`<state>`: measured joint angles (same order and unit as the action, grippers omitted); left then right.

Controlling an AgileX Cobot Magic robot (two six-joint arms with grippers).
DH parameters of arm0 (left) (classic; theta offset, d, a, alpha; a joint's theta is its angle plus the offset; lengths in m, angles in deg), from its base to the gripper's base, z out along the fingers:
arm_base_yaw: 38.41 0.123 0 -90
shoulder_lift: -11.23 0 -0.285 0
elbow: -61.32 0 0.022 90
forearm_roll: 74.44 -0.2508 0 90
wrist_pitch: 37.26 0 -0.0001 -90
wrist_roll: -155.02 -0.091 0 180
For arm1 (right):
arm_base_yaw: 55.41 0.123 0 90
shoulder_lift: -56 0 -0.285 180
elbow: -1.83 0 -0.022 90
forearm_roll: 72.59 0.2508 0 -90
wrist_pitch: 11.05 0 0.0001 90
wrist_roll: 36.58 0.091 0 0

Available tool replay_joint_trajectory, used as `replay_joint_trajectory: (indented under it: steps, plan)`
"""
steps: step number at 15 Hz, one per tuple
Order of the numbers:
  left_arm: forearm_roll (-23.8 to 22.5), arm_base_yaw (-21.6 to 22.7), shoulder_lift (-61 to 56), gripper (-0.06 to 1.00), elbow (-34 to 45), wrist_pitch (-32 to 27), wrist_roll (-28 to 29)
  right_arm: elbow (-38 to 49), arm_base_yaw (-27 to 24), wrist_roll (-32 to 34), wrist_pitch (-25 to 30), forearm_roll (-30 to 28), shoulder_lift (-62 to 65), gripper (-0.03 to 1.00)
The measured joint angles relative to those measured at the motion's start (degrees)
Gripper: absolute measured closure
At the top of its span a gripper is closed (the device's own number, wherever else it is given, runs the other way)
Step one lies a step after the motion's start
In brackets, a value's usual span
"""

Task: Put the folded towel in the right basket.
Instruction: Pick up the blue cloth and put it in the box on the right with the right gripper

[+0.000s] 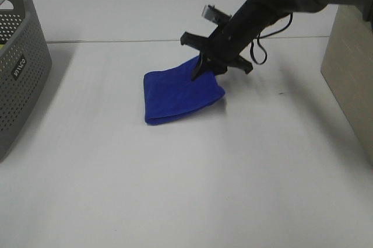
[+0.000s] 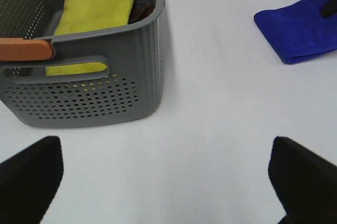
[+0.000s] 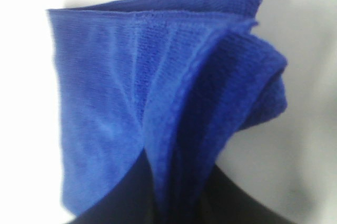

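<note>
The folded blue towel (image 1: pixel 180 91) lies on the white table near the middle, its far right corner lifted. My right gripper (image 1: pixel 201 67) is shut on that corner; in the right wrist view the blue towel (image 3: pixel 158 92) fills the frame, pinched between the dark fingers (image 3: pixel 131 192). The towel also shows in the left wrist view (image 2: pixel 300 26). My left gripper (image 2: pixel 166 182) is open and empty, its fingers (image 2: pixel 31 176) wide apart above the table beside the grey basket. The right basket (image 1: pixel 349 73) is a beige wall at the right edge.
A grey perforated basket (image 1: pixel 17 67) stands at the far left; the left wrist view shows this basket's wall (image 2: pixel 105 92), a yellow cloth (image 2: pixel 95 10) inside it and an orange handle (image 2: pixel 26 49). The table's back edge (image 1: pixel 116 41) runs behind the towel.
</note>
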<state>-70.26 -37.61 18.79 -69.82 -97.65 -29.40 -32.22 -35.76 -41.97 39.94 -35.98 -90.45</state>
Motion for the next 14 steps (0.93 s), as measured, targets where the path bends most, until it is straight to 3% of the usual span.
replay_joint_trajectory:
  steps: [4, 7, 12, 14]
  plan:
    - [0.0, 0.0, 0.0, -0.04, 0.0, 0.0, 0.0, -6.9, -2.2, 2.6, 10.9, -5.0, 12.8, 0.86]
    - [0.0, 0.0, 0.0, -0.04, 0.0, 0.0, 0.0, -8.0, -10.4, 3.1, 17.8, -8.3, 23.2, 0.86]
    - [0.0, 0.0, 0.0, -0.04, 0.0, 0.0, 0.0, -7.3, -27.0, 3.0, 18.4, -12.9, 37.6, 0.86]
    - [0.0, 0.0, 0.0, -0.04, 0.0, 0.0, 0.0, -6.2, -32.7, 2.6, 18.6, -17.9, 40.8, 0.86]
